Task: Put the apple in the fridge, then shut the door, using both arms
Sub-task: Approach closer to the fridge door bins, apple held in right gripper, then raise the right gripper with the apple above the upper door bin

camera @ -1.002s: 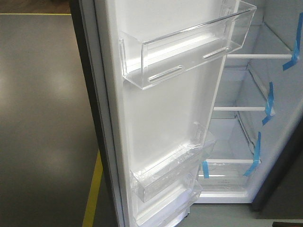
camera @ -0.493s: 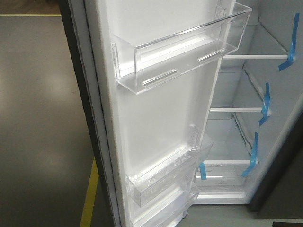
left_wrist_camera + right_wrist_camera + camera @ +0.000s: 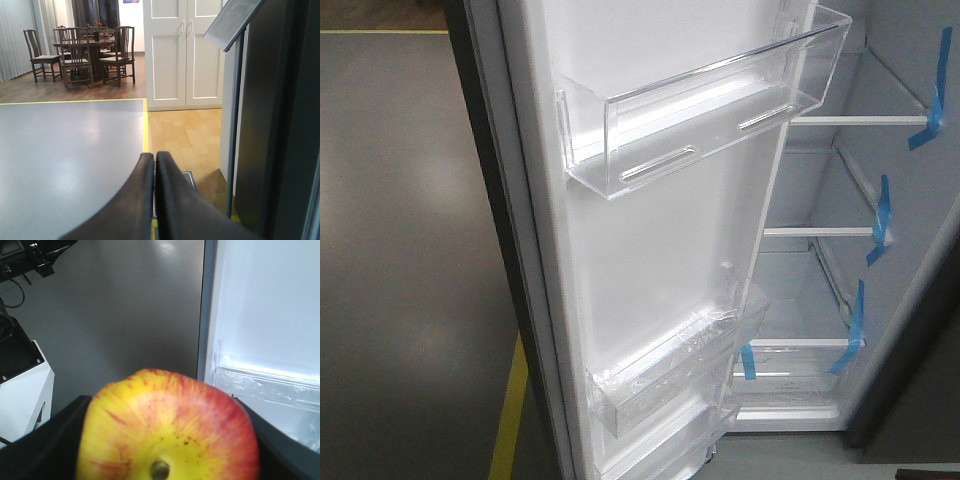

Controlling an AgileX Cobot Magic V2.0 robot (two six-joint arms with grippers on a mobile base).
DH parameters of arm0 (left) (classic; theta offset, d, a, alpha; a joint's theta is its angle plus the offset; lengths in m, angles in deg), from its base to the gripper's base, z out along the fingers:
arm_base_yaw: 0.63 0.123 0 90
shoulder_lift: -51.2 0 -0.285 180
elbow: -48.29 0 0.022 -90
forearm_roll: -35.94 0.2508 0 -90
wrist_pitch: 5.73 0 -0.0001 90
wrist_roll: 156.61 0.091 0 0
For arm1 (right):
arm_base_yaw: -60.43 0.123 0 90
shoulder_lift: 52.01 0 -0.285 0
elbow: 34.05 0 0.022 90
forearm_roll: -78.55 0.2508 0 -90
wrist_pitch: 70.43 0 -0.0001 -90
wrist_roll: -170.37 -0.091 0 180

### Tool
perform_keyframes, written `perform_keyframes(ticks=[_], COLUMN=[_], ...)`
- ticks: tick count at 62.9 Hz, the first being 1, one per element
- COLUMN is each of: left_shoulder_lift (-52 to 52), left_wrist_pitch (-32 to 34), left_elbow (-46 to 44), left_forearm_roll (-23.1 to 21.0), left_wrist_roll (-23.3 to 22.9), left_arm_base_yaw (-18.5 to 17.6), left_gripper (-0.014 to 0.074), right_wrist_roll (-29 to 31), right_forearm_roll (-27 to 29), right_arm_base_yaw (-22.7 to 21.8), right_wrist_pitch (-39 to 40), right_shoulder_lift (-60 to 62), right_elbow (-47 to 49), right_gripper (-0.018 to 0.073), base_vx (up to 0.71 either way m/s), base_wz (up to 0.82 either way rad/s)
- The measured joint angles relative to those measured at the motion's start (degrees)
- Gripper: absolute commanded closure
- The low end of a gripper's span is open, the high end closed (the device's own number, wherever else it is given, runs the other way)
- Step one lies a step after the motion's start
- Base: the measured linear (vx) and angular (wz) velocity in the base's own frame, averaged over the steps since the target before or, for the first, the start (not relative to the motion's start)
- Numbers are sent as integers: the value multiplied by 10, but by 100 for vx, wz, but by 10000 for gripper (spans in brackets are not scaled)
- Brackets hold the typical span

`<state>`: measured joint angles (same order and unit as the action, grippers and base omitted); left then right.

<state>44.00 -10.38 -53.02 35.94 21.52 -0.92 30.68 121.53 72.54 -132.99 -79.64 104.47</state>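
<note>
You have the red-and-yellow apple [image 3: 170, 415] clamped between the fingers of your right gripper [image 3: 167, 452], just beside the white inner face of the open door [image 3: 650, 230] and outside the fridge [image 3: 820, 290], while your left gripper [image 3: 154, 167], jaws pressed together, hangs over the grey floor [image 3: 65, 145].

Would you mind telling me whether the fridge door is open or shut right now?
Open: the door is swung wide, its white inner face and clear bins showing, with the fridge shelves exposed beside it.
</note>
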Motion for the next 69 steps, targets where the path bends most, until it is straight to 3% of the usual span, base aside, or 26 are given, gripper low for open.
perform_keyframes(ticks=[34,50,60,69], left_shoulder_lift=[0,0,0,0], left_wrist_pitch=[0,0,0,0], left_elbow=[0,0,0,0], left_forearm_roll=[0,0,0,0], left_wrist_roll=[0,0,0,0], left_arm_base_yaw=[0,0,0,0], left_gripper=[603,603,603,603], right_wrist_roll=[-1,-86,-141,-164], right_forearm_roll=[20,-77,-153,-190], right_arm_base_yaw=[0,0,0,0], right_wrist_pitch=[16,115,133,133], right_shoulder_lift=[0,-73,-170,-259], right_elbow=[0,27,78,135], right_gripper=[169,169,169,169], base_vx=[0,0,0,0], base_wz=[0,0,0,0])
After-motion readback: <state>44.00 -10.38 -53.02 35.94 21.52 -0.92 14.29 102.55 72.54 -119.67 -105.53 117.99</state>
